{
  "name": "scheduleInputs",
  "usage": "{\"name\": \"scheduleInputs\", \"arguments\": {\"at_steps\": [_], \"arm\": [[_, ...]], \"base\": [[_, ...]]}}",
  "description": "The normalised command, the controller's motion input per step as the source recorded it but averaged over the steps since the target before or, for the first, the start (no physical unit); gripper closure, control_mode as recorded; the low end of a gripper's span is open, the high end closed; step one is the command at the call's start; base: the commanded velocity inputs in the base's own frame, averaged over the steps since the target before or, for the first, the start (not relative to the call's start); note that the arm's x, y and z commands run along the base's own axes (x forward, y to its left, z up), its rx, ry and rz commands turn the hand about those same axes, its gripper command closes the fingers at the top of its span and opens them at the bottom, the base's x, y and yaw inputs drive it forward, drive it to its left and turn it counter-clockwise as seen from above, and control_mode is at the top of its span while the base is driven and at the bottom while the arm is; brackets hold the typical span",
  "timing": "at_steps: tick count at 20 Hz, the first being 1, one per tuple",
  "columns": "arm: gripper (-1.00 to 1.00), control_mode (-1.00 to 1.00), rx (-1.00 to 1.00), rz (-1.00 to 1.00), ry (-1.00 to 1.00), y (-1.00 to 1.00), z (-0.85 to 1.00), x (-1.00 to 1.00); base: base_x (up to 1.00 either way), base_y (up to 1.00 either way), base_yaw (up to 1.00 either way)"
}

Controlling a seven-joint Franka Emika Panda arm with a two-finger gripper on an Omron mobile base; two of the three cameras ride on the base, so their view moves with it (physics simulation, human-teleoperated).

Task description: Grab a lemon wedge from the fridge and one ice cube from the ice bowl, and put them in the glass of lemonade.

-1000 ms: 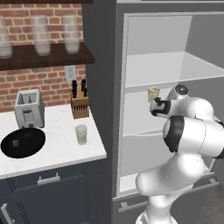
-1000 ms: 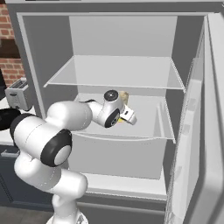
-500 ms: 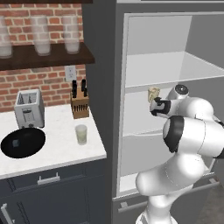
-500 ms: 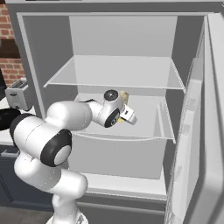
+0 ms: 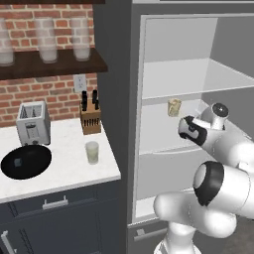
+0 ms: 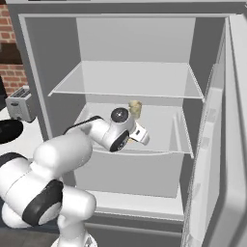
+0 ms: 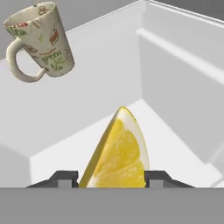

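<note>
Hand view: jaws clamp the lemon wedge (image 7: 117, 153), mug (image 7: 36, 40) beyond; left base view: arm reaching into fridge (image 5: 163, 59), worktop (image 5: 64, 168) alongside.

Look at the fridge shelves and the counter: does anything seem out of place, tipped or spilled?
A patterned mug stands on the fridge shelf, an unusual spot for a mug. Nothing looks spilled or tipped.

White rounded arm (image 5: 218, 193), dark joint bands.
</note>
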Motion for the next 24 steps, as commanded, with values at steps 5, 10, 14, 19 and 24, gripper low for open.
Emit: {"name": "scheduleInputs", "arguments": {"at_steps": [5, 10, 14, 19, 24], "arm": [[1.00, -1.00, 0.00, 0.11, -0.10, 0.07, 0.53, -1.00], [1.00, -1.00, 0.00, 0.15, -0.09, 0.26, 0.93, -0.99], [1.00, -1.00, 0.00, 0.13, 0.02, 0.39, 0.95, -0.76], [1.00, -1.00, -0.01, 0.10, 0.28, 0.61, 0.63, -0.56], [1.00, -1.00, -0.02, 0.09, 0.48, 0.70, 0.21, -0.26]], "base": [[0.00, 0.00, 0.00], [0.00, 0.00, 0.00], [0.00, 0.00, 0.00], [0.00, 0.00, 0.00], [0.00, 0.00, 0.00]]}}
